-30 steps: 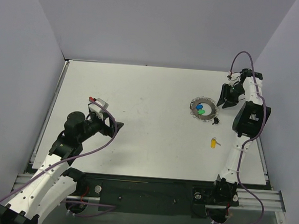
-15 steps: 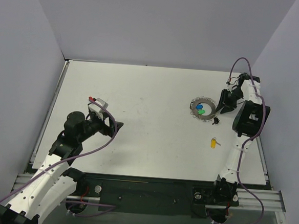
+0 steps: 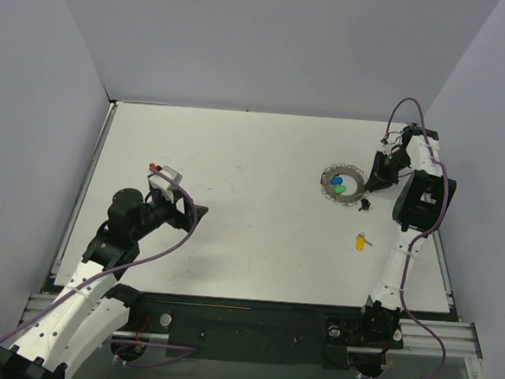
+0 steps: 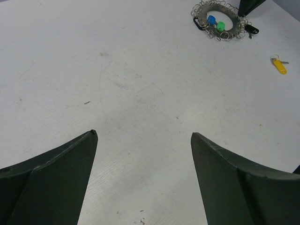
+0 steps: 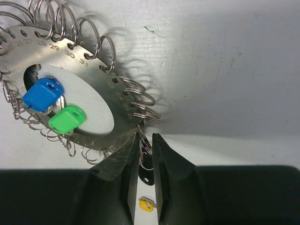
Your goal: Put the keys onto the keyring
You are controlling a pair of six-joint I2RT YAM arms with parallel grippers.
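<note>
The keyring [image 3: 343, 186] lies flat on the table [image 3: 238, 154], right of centre in the top view. It is a flat metal disc with a hole in the middle and many small wire loops around its rim. 2 of the keys, the blue key [image 5: 42, 93] and the green key [image 5: 68, 118], lie inside that hole, side by side in the left of the right wrist view. Whether either hangs on a loop cannot be told.

The yellow key [image 3: 361, 242] lies alone, well apart from the ring and below it in the top view, its long axis running roughly up and down the frame.

The right gripper [image 5: 145, 140] is at the ring's lower right rim in its own view. Its jaws are drawn nearly together around 1 small loop there; whether they pinch it or only bracket it I cannot tell. The yellow key shows through the gap behind the fingertips, so it lies back toward the arm's base, not ahead of the jaws.

The left gripper [image 4: 144, 135] hangs released and empty in the left half of the top view, far from both ring and key. The right arm is much the nearer, and likely the one to fetch the yellow key.
</note>
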